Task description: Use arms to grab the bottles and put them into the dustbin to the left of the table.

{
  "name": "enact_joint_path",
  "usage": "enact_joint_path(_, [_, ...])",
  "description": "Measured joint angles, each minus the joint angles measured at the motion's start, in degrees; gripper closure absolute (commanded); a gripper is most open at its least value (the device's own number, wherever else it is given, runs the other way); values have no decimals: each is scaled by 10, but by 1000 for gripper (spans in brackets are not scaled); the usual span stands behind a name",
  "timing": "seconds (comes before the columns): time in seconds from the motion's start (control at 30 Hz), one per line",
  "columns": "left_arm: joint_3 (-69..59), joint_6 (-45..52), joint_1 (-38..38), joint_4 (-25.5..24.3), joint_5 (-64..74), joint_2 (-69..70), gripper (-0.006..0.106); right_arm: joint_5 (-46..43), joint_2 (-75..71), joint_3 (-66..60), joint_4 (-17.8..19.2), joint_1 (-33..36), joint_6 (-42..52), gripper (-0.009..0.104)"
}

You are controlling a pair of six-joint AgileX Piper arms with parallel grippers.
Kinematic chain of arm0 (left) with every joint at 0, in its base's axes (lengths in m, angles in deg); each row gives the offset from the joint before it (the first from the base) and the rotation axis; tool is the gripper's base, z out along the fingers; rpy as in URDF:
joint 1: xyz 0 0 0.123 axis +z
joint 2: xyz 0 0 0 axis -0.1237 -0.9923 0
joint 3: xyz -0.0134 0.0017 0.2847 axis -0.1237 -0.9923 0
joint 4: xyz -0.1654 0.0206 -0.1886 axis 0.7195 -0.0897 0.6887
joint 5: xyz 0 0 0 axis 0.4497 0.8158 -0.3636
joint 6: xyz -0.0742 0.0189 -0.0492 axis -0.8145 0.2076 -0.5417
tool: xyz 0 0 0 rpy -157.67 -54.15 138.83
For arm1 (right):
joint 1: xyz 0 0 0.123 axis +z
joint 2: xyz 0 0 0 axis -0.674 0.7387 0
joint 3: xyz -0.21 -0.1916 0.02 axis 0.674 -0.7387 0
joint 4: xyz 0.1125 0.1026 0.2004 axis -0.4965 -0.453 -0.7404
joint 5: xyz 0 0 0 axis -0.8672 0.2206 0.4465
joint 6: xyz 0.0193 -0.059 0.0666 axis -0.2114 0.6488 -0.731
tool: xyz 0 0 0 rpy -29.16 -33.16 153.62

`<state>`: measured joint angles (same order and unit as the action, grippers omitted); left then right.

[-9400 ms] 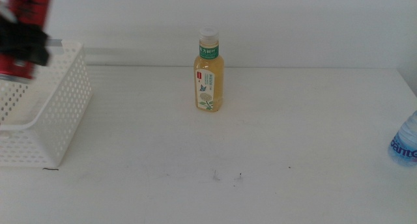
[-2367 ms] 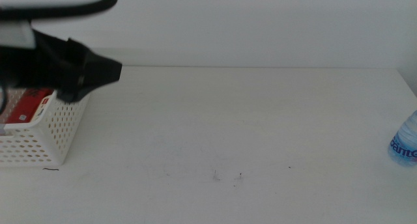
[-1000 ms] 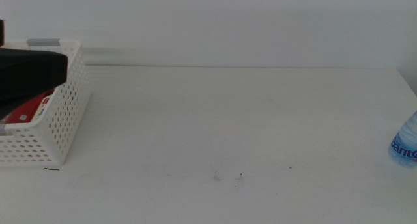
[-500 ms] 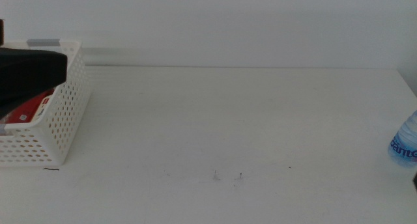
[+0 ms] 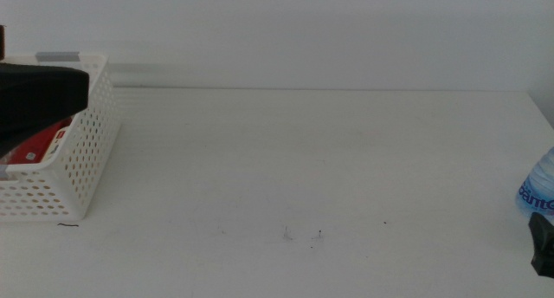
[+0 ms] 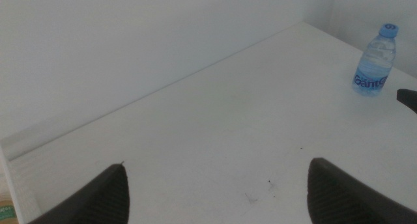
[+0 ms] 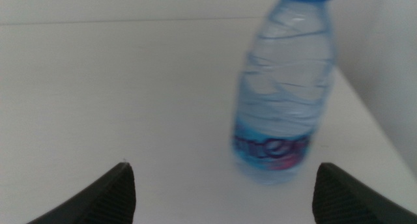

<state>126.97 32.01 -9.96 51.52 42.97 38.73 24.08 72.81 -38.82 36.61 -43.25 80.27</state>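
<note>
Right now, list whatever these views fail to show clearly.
- Dustbin contents, middle view: the left arm covers most; only a red can shows.
- Yellow-drink bottle, left wrist view: cut off at the corner, only a label sliver shows.
- Water bottle, middle view: cut by the picture's edge.
- Its label, right wrist view: blurred, unreadable.
- Right gripper, middle view: only a dark tip.
</note>
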Motion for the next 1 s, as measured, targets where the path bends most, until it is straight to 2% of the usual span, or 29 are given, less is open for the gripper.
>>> enact_joint_path(0.13, [0, 0, 0, 0, 0, 0, 7, -57, 48, 1, -55, 0, 23, 8])
enact_joint_path(0.23, [0, 0, 0, 0, 0, 0, 7, -91, 77, 1, -74, 0, 25, 8])
enact_joint_path(0.7, [0, 0, 0, 0, -1, 0, 7, -204, 208, 9, -83, 0, 26, 8])
enact_joint_path(1.0, [0, 0, 0, 0, -1, 0, 7, -218, 316, 98, -117, 0, 26, 8])
